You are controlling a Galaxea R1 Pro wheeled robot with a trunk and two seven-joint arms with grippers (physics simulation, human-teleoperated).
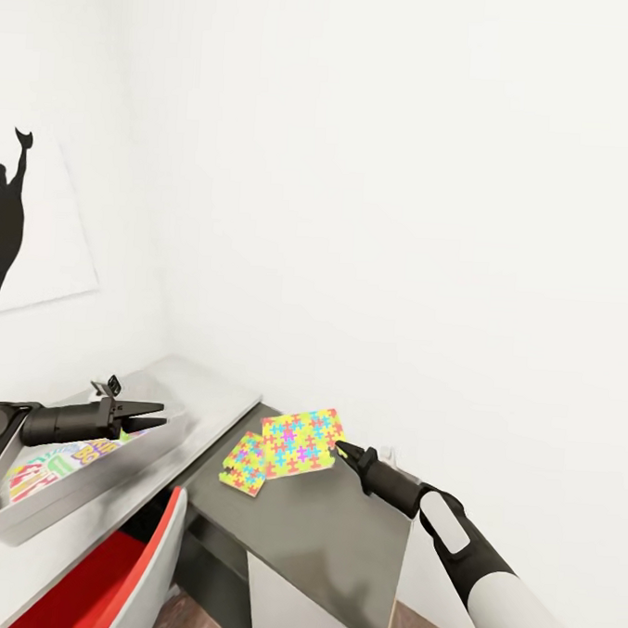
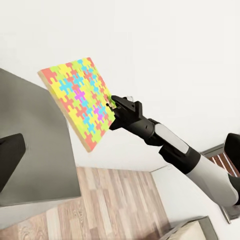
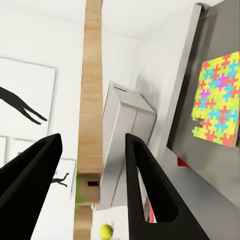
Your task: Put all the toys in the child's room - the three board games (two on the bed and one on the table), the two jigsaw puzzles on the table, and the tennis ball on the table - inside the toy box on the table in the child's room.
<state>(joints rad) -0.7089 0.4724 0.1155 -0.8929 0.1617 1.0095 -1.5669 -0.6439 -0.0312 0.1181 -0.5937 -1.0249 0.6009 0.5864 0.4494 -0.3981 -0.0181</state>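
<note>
The toy box [image 1: 80,495] sits on the white table [image 1: 211,396] and holds a white board game [image 1: 49,470] with multicoloured print. Over that box, the left pincer [image 1: 150,415] hangs open and empty. The right pincer [image 1: 341,449] pinches the edge of the larger jigsaw puzzle [image 1: 302,441], raised above the dark corner section [image 1: 338,529]; the smaller puzzle [image 1: 246,463] lies beside it. A tennis ball [image 3: 105,230] shows beyond.

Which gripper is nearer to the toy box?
Left. The left gripper hovers just over the toy box. The right gripper is across the corner, its jaws around the edge of a raised jigsaw puzzle.
</note>
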